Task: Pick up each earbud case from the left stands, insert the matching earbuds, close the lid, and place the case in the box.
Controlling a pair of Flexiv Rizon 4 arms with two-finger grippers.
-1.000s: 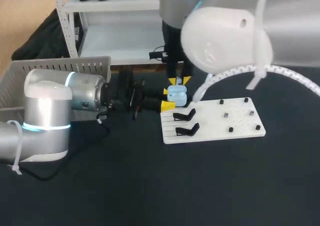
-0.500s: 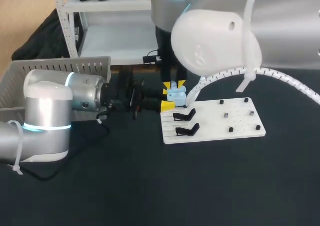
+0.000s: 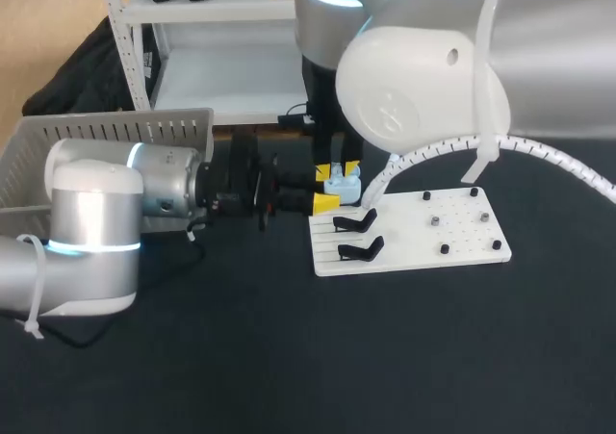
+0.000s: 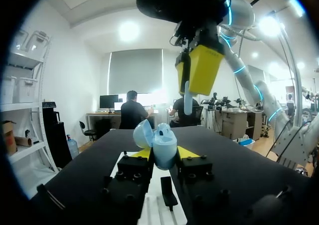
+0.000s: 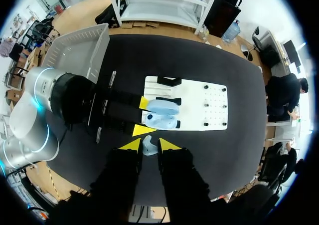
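Snugly in right gripper (image 5: 150,144) — earbud (image 5: 149,147)

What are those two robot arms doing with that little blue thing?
The left gripper holds a light blue earbud case with its lid open, by the white board with the stands. The right gripper hangs just above the case, pinching a small pale earbud. The earbud is not in the case yet.
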